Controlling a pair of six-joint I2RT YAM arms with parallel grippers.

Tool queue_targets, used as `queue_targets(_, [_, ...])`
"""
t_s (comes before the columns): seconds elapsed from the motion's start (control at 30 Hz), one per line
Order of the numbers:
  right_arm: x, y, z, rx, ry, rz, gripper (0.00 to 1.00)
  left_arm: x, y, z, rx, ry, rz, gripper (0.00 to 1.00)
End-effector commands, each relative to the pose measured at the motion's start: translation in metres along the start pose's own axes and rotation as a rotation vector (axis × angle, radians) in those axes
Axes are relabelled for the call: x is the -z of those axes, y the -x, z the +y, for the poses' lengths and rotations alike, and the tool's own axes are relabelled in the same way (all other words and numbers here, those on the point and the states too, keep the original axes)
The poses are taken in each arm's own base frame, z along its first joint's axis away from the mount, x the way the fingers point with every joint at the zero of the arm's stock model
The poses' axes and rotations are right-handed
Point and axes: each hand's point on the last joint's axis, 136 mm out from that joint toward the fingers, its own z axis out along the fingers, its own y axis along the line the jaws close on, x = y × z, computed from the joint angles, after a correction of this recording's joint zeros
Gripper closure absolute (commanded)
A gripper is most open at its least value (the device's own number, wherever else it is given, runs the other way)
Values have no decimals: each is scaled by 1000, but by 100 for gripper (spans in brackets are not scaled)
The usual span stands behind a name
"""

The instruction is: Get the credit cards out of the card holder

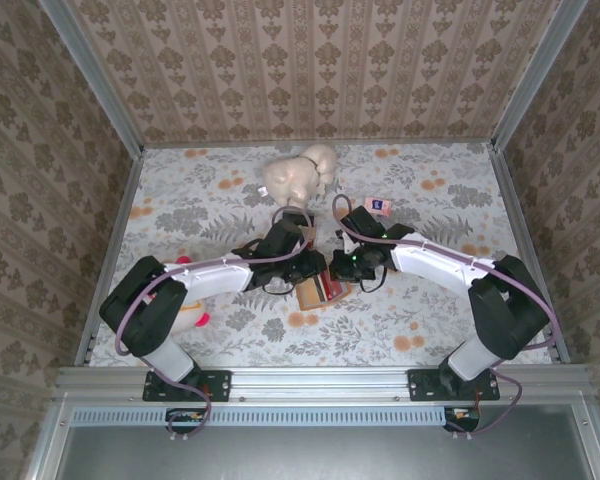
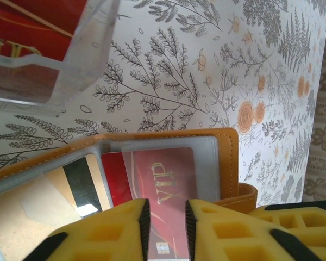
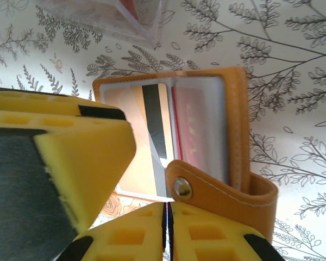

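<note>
The card holder (image 1: pixel 320 291) lies open mid-table (image 1: pixel 460 190), towards the near edge, a red credit card (image 2: pixel 163 176) in its sleeve. The left gripper (image 2: pixel 164 228) has jaws narrowly apart at that card, hold undeterminable; the right gripper (image 3: pixel 167 234) is nearly closed beside the strap (image 3: pixel 217 190). Risk: an unpinned holder drags along with the card.

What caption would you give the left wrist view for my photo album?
The left gripper poised over a red VIP card tucked in the open tan card holder.

Tan card holder (image 2: pixel 229 163) open flat, one red and one beige credit card (image 2: pixel 164 175) inside
</note>
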Motion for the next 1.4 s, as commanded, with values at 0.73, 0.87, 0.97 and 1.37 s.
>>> queue_targets(0.73, [-22,4,-44,-32,-183,19,74,-31,-32,49,137,147,52,73])
queue_targets(0.87, [-29,-1,-54,-60,-205,43,75,-31,-32,50,136,141,55,72])
queue_targets(0.97, [-34,0,-55,-77,-178,41,75,-31,-33,50,137,136,58,72])
queue_targets(1.37, [-42,-5,-56,-121,-124,73,76,-33,-31,49,138,97,81,70])
